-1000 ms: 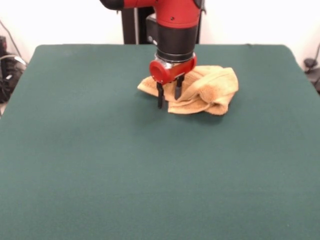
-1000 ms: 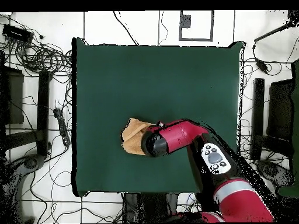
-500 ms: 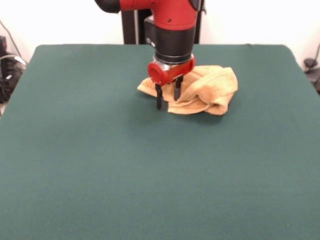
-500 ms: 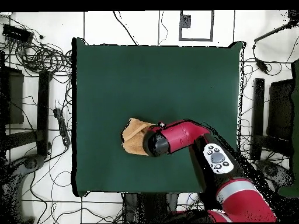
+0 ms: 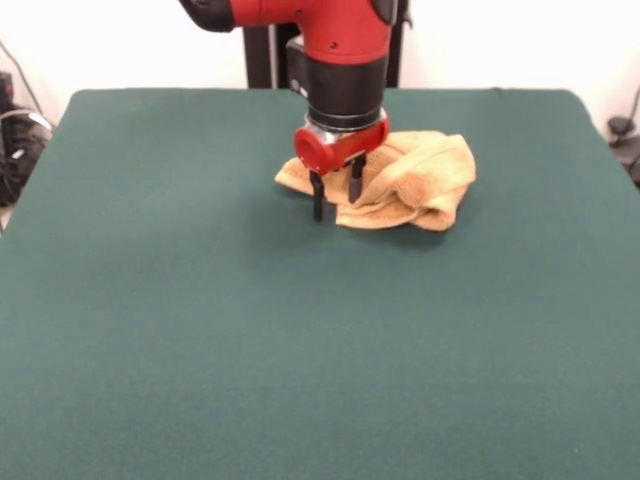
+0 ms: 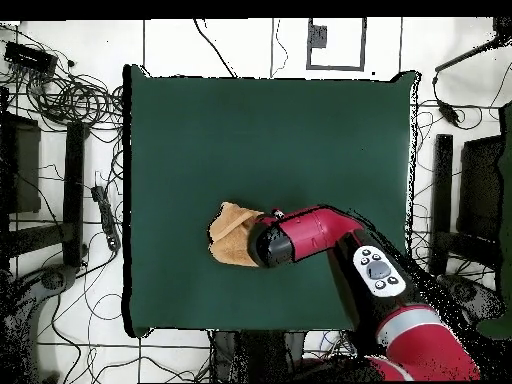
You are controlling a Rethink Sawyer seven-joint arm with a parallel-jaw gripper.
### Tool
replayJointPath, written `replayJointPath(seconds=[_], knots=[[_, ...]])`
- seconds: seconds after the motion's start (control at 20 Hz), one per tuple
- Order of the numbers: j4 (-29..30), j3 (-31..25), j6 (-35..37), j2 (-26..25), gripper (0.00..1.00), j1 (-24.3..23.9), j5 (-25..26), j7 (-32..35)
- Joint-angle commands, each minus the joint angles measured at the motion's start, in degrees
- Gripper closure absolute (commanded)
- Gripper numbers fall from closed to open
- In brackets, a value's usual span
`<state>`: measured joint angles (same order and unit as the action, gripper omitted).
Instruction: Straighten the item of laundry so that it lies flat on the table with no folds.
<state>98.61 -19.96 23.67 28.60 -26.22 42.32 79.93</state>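
Towel (image 5: 408, 182) sits crumpled in a heap with several folds, just behind our gripper (image 5: 336, 197) and off to its right in the front view, on the green table (image 5: 200, 330). We see our two dark fingers (image 5: 318, 197) parted with nothing between them, pointing down by the towel's nearer left edge. From overhead, our arm (image 6: 330, 240) covers part of the towel.

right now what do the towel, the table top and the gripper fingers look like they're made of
The towel: soft looped terry, probably cotton; matte mustard-tan, with plump rounded folds. The table: covered in plain dark green cloth, felt-like, with no shine. The gripper fingers: thin, black and rigid, plastic or rubber-coated; cannot tell which. They stand apart.
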Motion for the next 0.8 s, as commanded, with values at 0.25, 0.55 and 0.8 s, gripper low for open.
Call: replayJointPath(seconds=[0.25,0.55,0.8], knots=[[4.1,-7.8,2.8,-9.6,0.00,-0.6,-2.4,-2.1],[3.0,-6.9,2.2,-10.4,0.00,0.2,-1.9,-1.8],[2.5,-5.1,3.0,-10.5,1.00,0.7,-2.5,0.0]])
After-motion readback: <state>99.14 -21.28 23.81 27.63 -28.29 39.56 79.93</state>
